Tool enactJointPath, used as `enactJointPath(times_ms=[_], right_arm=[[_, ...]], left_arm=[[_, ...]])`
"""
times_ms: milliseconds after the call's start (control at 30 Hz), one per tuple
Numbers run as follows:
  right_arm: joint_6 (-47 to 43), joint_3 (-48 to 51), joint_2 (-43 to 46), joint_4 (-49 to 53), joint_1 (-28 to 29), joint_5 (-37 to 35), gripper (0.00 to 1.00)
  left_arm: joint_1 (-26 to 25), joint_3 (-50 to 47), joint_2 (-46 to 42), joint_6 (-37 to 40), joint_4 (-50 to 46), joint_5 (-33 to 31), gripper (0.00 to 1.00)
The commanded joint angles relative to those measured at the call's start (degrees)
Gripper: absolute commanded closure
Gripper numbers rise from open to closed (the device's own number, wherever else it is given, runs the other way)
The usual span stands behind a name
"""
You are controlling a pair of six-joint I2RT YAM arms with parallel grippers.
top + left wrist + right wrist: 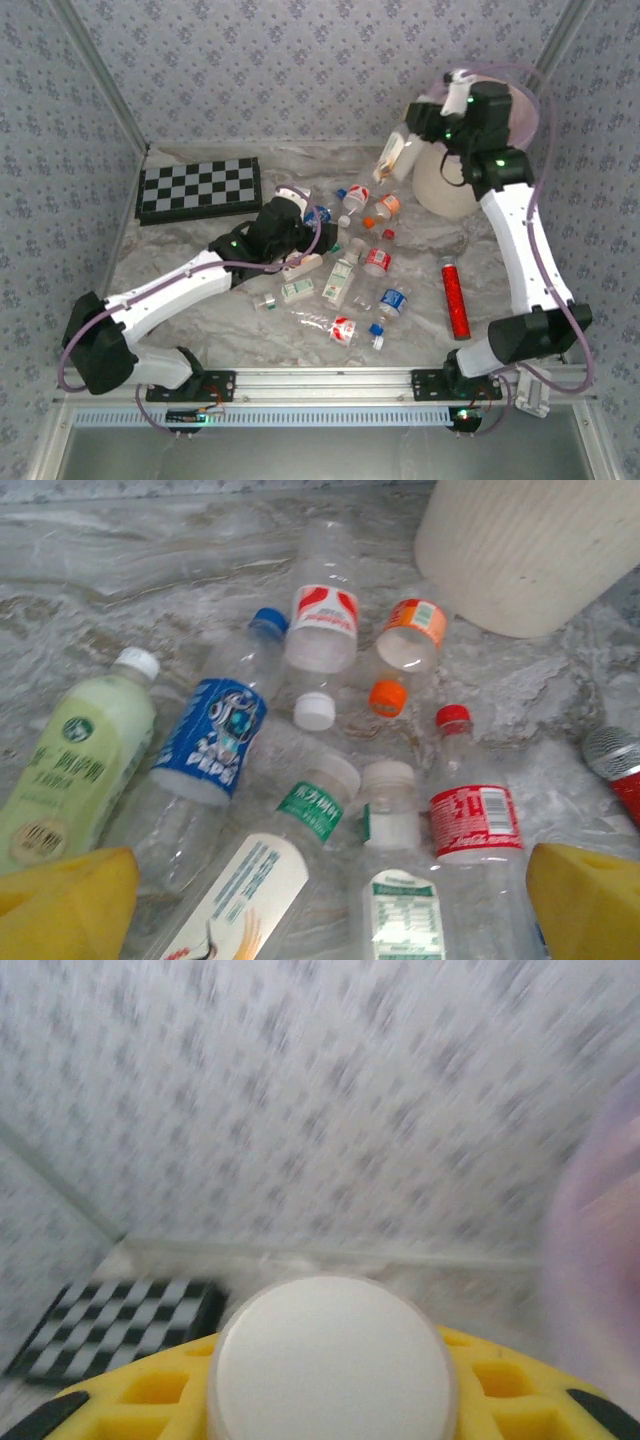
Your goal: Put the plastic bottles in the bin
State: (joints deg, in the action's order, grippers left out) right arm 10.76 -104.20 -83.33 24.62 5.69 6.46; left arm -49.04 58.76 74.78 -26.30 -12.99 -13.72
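Plastic bottle (330, 1365) sits white-ended between right fingers (540, 1402).

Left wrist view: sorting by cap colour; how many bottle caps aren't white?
3: blue cap upper left of centre, orange cap near centre, red cap just right of it. Others may be hidden.

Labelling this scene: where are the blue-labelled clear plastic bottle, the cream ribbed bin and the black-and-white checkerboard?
blue-labelled clear plastic bottle (210, 735): left wrist view, on its label.
cream ribbed bin (520, 550): left wrist view, on its outer wall.
black-and-white checkerboard (198, 189): top external view, its middle.
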Motion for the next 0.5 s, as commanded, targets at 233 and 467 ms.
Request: enactJointPath(times_ms=[233,467], right_arm=[[-10.4,-6.6,-5.8,-11.1,-4.8,-18.4,1.00],[-17.4,-10.1,-13.8,-12.2,-4.6,-22.2,1.00]], left_arm=[[-0.1,-2.6,-4.0,-3.0,-2.5,-3.9,0.01],[0.0,-4.9,-5.8,-4.2,-2.4,-4.6,0.01]])
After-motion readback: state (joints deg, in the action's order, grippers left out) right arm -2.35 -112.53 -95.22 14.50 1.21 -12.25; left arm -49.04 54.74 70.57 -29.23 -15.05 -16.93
